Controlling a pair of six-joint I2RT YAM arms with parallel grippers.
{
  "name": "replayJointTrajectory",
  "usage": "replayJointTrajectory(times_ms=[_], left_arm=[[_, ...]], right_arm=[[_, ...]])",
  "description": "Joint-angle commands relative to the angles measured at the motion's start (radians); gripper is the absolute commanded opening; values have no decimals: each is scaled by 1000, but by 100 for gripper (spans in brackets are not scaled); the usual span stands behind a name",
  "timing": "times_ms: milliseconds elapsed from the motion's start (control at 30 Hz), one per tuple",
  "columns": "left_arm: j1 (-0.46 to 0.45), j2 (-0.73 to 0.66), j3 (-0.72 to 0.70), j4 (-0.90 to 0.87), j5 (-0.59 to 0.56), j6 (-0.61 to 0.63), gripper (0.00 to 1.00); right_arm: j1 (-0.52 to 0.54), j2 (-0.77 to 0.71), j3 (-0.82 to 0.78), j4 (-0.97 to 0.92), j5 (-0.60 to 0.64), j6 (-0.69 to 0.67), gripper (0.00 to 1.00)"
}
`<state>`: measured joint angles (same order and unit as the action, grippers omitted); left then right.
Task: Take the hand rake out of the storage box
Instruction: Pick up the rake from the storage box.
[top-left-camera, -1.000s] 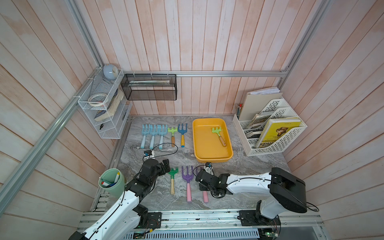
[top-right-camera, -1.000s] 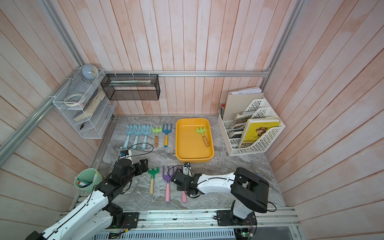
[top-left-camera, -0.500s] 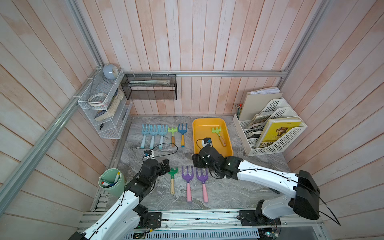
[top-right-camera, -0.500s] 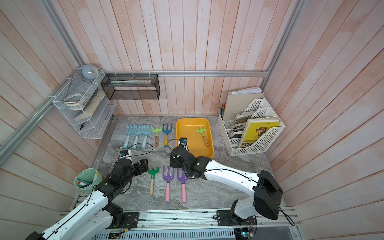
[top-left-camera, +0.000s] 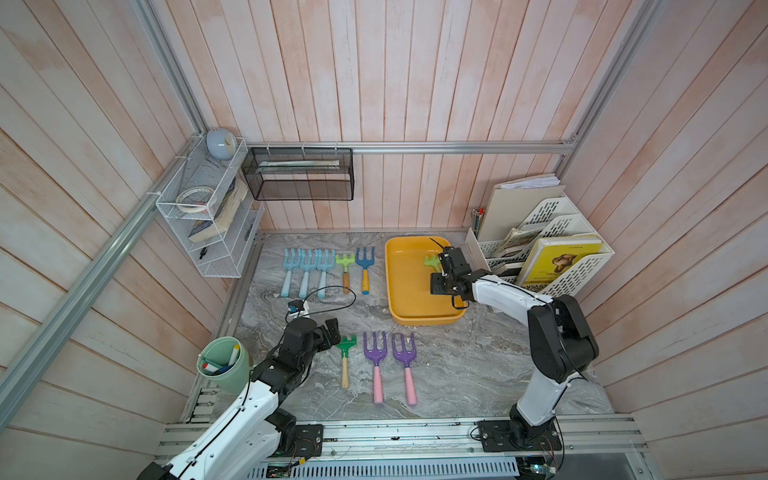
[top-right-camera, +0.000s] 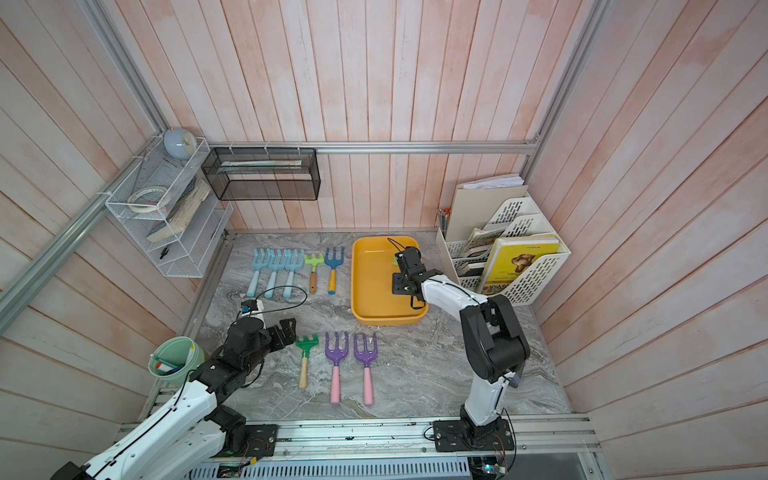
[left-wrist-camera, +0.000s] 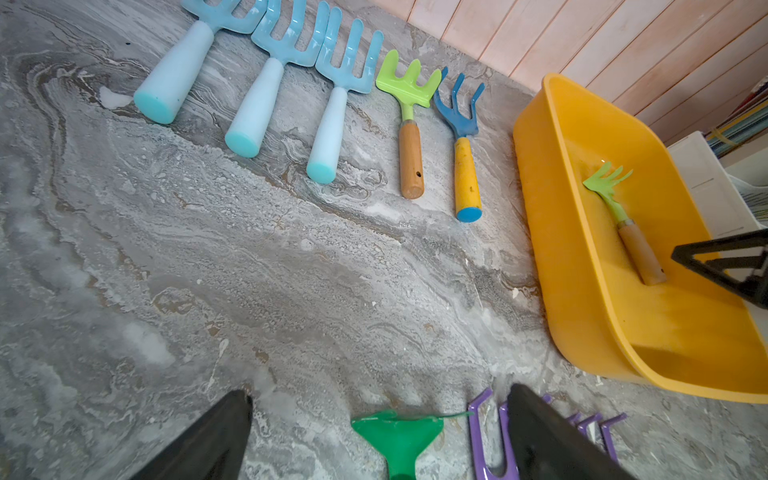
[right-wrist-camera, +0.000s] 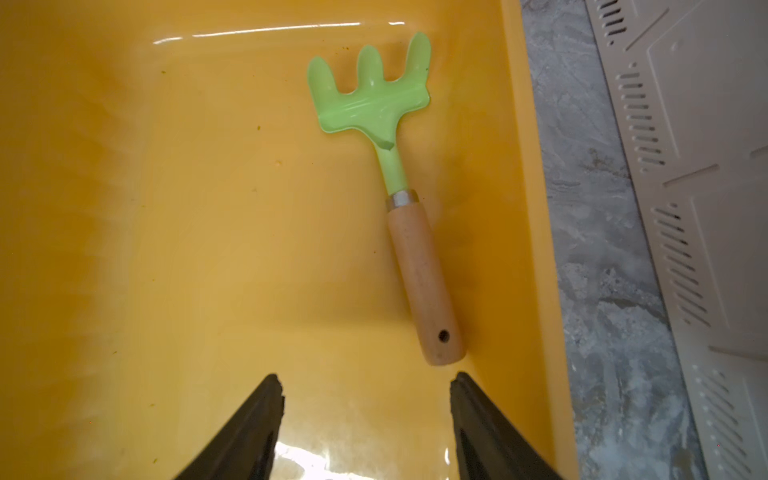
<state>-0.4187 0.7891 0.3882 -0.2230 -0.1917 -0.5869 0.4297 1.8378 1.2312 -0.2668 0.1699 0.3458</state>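
Observation:
The hand rake (right-wrist-camera: 409, 232), with a light green head and a wooden handle, lies flat in the yellow storage box (right-wrist-camera: 187, 216) along its right wall. Its green head (top-left-camera: 431, 261) peeks out beside my right arm in a top view. My right gripper (right-wrist-camera: 365, 380) hovers open inside the box just short of the handle's end, with nothing between its fingers. It shows as (top-left-camera: 441, 286) in a top view. My left gripper (left-wrist-camera: 380, 395) stands open over the table at front left, beside a dark green rake (left-wrist-camera: 399, 436), holding nothing.
Several rakes and forks lie in a back row (top-left-camera: 324, 270). A dark green rake and two purple forks (top-left-camera: 390, 361) lie in front. A white file rack (top-left-camera: 552, 249) stands right of the box, close to my right arm. A green cup (top-left-camera: 224, 365) sits front left.
My right arm let go of the second purple fork at the front and swung back over the yellow box, its jaws now open above the rake's handle end. The left arm stayed still.

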Motion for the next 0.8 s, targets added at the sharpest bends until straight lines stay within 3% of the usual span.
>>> replayJointTrajectory(times_ms=[0, 333, 567, 700, 767], left_arm=[[4, -1, -19, 16, -4, 9, 100], [6, 19, -15, 20, 0, 14, 100], [6, 21, -16, 22, -5, 10, 100], [6, 21, -17, 23, 1, 10, 100], [6, 21, -18, 22, 2, 10, 100]], right_arm=[[-17, 82, 100, -15, -18, -61, 66], [-43, 274, 277, -66, 15, -86, 61], [-45, 310, 281, -58, -84, -63, 57], [-44, 309, 265, -52, -99, -47, 48], [-45, 314, 265, -52, -96, -40, 37]])
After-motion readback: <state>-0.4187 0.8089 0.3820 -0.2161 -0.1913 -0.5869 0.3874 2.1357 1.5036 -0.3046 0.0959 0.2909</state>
